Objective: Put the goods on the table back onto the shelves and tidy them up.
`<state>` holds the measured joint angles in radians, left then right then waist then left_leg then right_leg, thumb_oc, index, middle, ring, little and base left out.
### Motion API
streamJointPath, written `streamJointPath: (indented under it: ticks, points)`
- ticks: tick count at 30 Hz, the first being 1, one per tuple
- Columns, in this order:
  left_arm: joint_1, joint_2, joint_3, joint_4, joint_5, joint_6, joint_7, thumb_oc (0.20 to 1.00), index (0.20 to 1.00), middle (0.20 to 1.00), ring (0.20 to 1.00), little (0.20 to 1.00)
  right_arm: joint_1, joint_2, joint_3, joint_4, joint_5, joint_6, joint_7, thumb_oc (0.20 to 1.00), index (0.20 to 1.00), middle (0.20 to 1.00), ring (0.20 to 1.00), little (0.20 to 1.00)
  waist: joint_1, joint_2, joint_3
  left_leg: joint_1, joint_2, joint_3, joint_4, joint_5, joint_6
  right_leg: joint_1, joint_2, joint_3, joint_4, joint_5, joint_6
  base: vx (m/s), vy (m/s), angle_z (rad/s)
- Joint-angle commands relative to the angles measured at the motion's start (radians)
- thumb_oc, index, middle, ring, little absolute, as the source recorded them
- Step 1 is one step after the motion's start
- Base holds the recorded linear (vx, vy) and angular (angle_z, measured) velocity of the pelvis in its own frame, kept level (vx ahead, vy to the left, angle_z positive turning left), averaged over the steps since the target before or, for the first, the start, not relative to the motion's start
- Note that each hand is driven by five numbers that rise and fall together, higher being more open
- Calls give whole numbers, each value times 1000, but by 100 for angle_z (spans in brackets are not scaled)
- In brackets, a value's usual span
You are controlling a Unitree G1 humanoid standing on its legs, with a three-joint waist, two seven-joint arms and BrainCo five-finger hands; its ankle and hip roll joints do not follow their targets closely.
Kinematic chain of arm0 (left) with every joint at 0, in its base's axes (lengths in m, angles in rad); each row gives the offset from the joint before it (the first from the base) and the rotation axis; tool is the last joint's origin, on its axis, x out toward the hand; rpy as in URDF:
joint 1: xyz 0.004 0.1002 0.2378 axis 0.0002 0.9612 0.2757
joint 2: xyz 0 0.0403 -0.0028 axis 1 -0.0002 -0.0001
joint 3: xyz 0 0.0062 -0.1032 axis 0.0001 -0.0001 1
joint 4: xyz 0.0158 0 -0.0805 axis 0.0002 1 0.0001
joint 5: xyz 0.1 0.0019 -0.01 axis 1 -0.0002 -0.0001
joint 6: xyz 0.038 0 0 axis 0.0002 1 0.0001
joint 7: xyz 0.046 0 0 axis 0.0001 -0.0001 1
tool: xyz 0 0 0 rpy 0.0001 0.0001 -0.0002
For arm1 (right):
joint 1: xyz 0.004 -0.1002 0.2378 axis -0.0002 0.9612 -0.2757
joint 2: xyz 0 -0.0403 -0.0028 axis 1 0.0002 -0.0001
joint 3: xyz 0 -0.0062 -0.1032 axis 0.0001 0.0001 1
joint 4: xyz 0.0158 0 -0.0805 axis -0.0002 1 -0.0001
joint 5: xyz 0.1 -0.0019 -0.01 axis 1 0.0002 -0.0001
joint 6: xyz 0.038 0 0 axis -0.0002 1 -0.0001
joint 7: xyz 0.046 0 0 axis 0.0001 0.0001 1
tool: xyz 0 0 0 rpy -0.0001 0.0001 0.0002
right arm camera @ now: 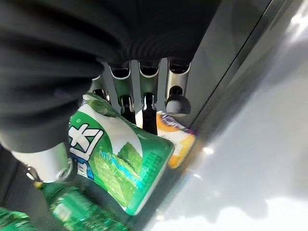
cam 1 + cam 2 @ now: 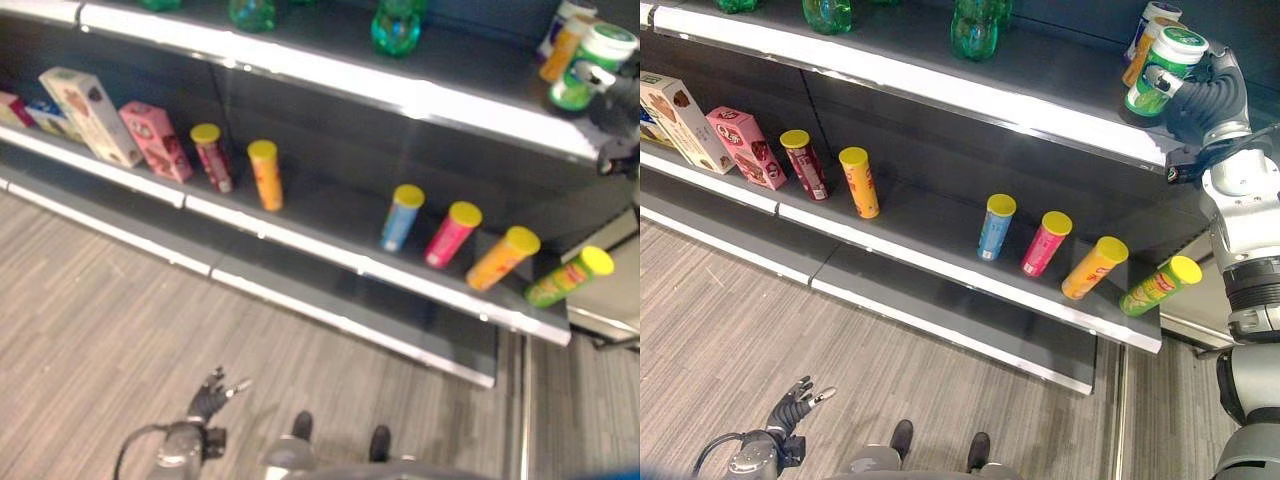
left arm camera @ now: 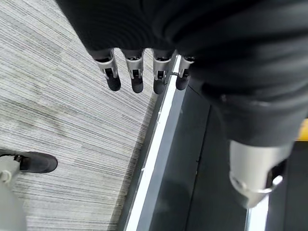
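Upper right, the right robot hand (image 2: pixel 1210 95) grips the green tub (image 2: pixel 1162 70) round its middle: rigid, light, slick. Left robot hand (image 2: pixel 795 403) hangs open, lower left.

left robot hand (image 2: pixel 790 405) relaxed, right robot hand (image 2: pixel 1200 95) gripping

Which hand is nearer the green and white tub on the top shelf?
Right. The right hand is curled round the green and white tub at the top shelf. The left hand hangs low over the floor, holding nothing.
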<state>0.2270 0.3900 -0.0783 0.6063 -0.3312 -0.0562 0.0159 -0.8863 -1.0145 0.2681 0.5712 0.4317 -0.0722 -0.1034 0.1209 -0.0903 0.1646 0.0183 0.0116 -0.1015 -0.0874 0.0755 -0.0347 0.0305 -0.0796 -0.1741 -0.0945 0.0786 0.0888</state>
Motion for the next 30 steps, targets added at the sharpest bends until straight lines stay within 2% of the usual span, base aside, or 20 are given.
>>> streamJointPath:
  ticks: [1,4,9,13,20,30]
  points:
    - [-18,41,-38,23,-18,-33,-3,1000,1000,1000,1000,1000,-176,-6,102,80,-62,-8,6,200,200,200,200,200,15,-2,-58,30,49,-10,7,-142,-51,7,-83,-35,40,-63,98,-4,-62,-2]
    - [-30,50,-54,33,-16,-33,-5,1000,1000,1000,1000,1000,-222,3,143,123,-89,2,11,200,200,200,200,200,10,11,-65,30,51,-8,9,-141,-52,7,-82,-34,38,-62,97,-5,-27,-2]
    - [-75,66,-94,53,-21,-43,6,1000,1000,1000,1000,1000,-328,76,223,246,-133,15,22,200,200,200,200,200,0,50,-85,37,57,-3,7,-140,-56,17,-80,-35,30,-63,98,6,-34,0]
    - [-87,65,-96,57,-30,-44,9,1000,1000,1000,1000,1000,-360,119,241,286,-123,18,28,200,200,200,200,200,-6,64,-94,46,63,-3,5,-140,-59,33,-75,-34,20,-66,95,9,-5,0]
    - [-88,51,-93,71,-44,-47,20,1000,1000,1000,1000,1000,-393,154,240,308,-103,6,13,200,200,200,200,200,-14,59,-96,52,69,2,3,-136,-60,45,-67,-33,17,-72,89,0,0,0]
    - [-89,33,-90,97,-33,-45,29,1000,1000,1000,1000,1000,-364,179,232,264,-154,19,2,200,200,200,200,200,-6,42,-85,51,66,-12,1,-137,-55,43,-71,-38,23,-71,90,-4,13,1]
